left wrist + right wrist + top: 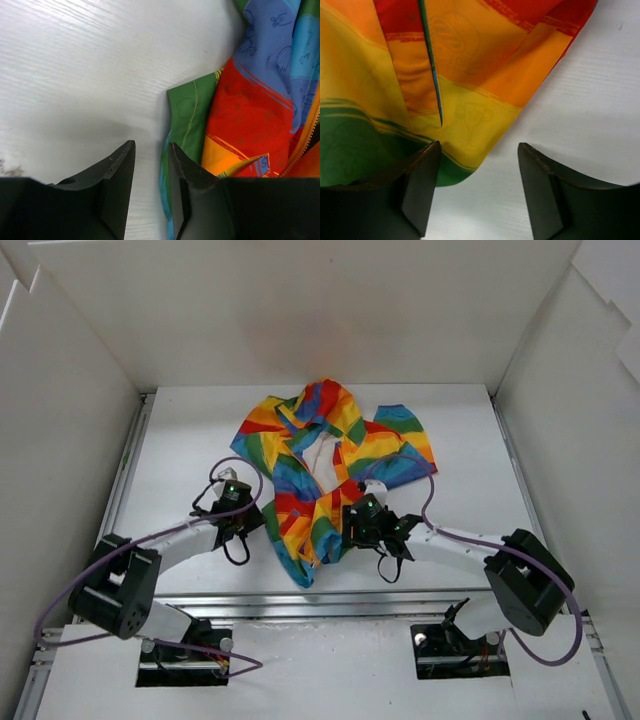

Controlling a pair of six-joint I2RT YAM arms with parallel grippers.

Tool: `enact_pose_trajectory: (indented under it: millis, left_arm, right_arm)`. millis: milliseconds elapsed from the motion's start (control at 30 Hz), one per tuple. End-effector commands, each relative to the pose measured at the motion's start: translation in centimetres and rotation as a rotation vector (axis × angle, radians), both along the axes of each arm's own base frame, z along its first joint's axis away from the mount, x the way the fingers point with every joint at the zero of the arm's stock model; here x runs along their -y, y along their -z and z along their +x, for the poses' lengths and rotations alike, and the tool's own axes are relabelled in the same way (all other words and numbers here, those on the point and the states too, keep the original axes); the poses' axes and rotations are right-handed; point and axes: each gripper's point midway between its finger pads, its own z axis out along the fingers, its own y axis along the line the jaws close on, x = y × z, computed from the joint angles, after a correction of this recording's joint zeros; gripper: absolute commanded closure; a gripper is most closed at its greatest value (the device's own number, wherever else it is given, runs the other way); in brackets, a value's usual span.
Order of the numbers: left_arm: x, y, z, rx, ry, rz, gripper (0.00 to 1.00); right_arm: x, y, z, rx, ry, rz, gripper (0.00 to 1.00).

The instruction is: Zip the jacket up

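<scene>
Left gripper (151, 145): jaws slightly apart, bare table (75, 60) showing in the gap, nothing clamped; one finger (182, 167) sits just beside the green hem of the jacket (320, 470). Right gripper (480, 145): jaws wide apart, holding nothing, a yellow-and-green hem corner lying partly between them. We list the jacket as crumpled mid-table, unzipped, white lining (318, 455) exposed, lower edge between the two grippers. Open table lies left of the left arm and right of the right arm; white walls (300, 310) close the far side and both flanks. Purple cables (440, 530) loop near each wrist. Only the left wrist view shows zipper teeth (310, 135), at an orange edge; only the overhead view shows the garment whole.
</scene>
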Motion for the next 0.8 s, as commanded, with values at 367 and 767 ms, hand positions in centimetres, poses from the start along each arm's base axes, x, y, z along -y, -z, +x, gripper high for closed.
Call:
enact_pose_trajectory:
  millis: [367,767]
  left_arm:
    - [7.3,-3.7,10.0,0.168,0.139,-0.241,1.0]
    - [4.2,-14.2,16.6,0.361,0.058,-0.141,0.92]
  right_arm:
    - [1.6,1.3,-0.2,0.013,0.09,0.116,1.0]
    - [0.0,-0.1,-8.3,-0.136,-0.07,0.207,0.92]
